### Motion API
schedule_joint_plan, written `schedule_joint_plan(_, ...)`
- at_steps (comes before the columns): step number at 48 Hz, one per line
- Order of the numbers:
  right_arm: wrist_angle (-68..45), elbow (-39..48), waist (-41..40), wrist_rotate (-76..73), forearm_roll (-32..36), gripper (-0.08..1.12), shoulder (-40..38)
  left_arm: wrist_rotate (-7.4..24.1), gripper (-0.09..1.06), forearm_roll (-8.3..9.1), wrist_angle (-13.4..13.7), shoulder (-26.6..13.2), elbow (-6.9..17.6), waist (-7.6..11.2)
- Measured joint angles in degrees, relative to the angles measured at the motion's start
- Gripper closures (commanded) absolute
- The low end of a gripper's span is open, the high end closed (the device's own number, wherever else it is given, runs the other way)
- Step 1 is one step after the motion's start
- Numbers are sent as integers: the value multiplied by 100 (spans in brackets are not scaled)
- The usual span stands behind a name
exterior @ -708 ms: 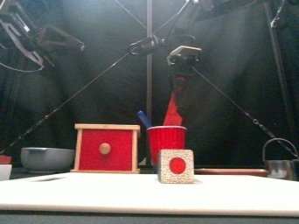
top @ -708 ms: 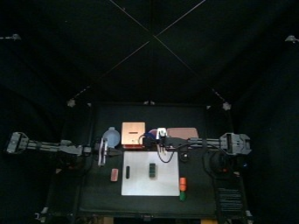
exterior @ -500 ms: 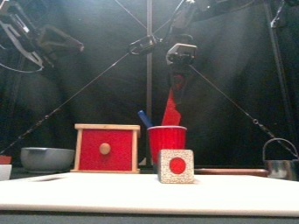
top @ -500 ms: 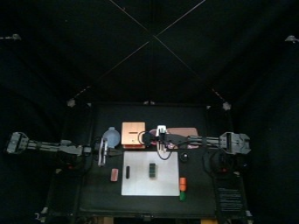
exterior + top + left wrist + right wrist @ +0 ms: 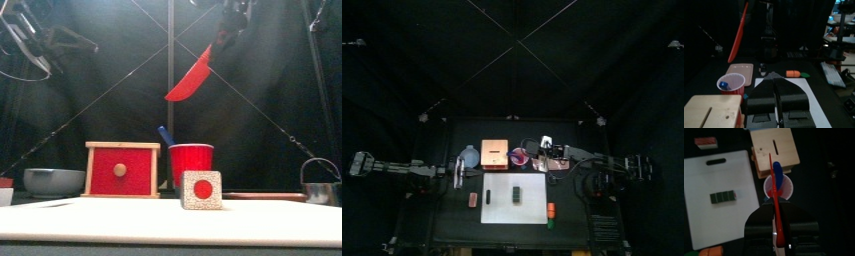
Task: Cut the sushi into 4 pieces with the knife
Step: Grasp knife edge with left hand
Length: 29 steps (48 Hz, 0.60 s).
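Right gripper (image 5: pixel 775 213) was clamped tight on the red plastic toy knife (image 5: pixel 191 80), and the blade hung tilted, high over the red cup (image 5: pixel 191 160). One blue toy knife (image 5: pixel 164 134) stood in that cup: two knives, one cup. The dark green toy sushi roll (image 5: pixel 517 193) lay in one piece on the white cutting board (image 5: pixel 536 205), four blocks counted, well apart from the blade. One pale wooden box with a red drawer front (image 5: pixel 122 170) sat beside the cup. Left gripper (image 5: pixel 777 82) rested left of the board, jaws pressed together, empty.
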<state>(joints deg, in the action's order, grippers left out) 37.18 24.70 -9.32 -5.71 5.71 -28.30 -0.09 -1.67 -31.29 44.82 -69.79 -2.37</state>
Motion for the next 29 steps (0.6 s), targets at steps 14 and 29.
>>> schedule_joint_plan(14, -3639, 2391, 18, -70, -290, 92, -773, 18, -1, -466, -88, -659, 158, 18)
schedule_joint_plan(29, -4579, 2900, 404, -53, -360, 93, -466, 26, -3, -202, -281, -2206, 853, 62)
